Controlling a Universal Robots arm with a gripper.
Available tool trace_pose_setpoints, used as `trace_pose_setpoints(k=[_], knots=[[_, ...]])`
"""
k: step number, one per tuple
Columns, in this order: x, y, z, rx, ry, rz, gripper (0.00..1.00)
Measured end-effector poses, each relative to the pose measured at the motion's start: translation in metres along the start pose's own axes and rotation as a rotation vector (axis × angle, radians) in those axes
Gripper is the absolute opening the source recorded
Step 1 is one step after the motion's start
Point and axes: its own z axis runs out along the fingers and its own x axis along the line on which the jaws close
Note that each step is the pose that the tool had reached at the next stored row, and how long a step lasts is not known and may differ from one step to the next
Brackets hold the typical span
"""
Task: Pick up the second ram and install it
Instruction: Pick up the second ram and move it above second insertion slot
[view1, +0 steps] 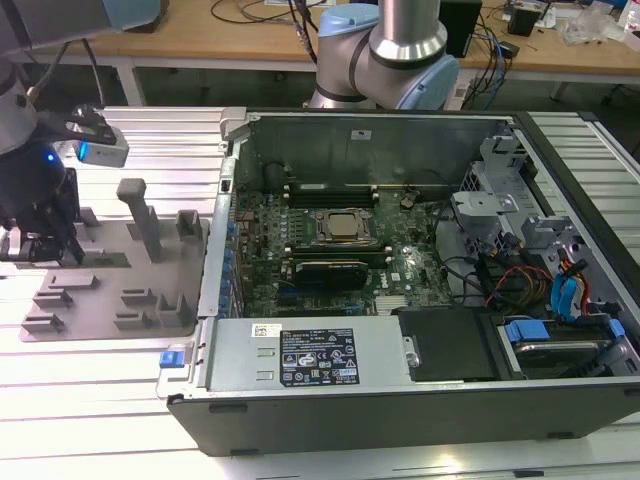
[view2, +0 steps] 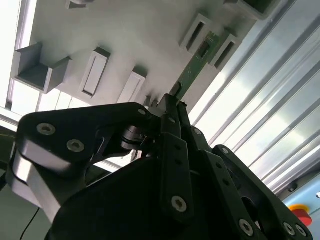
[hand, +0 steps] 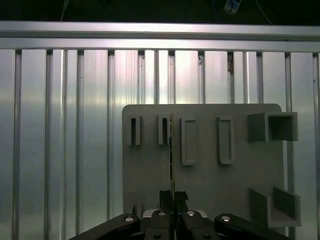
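The second ram (view2: 199, 59) is a thin green stick with small dark chips. My gripper (view2: 172, 104) is shut on the middle of it. One end lies between two raised slot blocks of the grey holder tray (view2: 125, 30). In the first wrist view the ram (hand: 171, 150) shows edge-on, running from the gripper (hand: 173, 194) over the tray (hand: 210, 180). In the exterior view the gripper (view1: 42, 245) hangs over the tray (view1: 110, 290) at the exterior view's left, outside the open computer case (view1: 400, 400).
The motherboard (view1: 400, 265) lies inside the case, with the square CPU socket (view1: 343, 226), memory slots (view1: 330, 187) behind it and a long black card (view1: 325, 268) in front. Cables and drive bays (view1: 550, 290) fill the case's right. The ribbed metal table (hand: 60, 140) surrounds the tray.
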Motion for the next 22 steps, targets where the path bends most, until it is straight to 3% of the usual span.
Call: trace_pose_setpoints(k=[4, 8, 16, 22], knots=[[-0.0004, 0.0006, -0.0131, 0.0000, 0.0000, 0.000, 0.11], [-0.0005, 0.0008, -0.0183, 0.0000, -0.0001, 0.000, 0.11], [-0.0011, 0.0020, -0.0443, 0.0000, -0.0001, 0.000, 0.11], [-0.0015, 0.0027, -0.0584, 0.0000, 0.0000, 0.000, 0.11]])
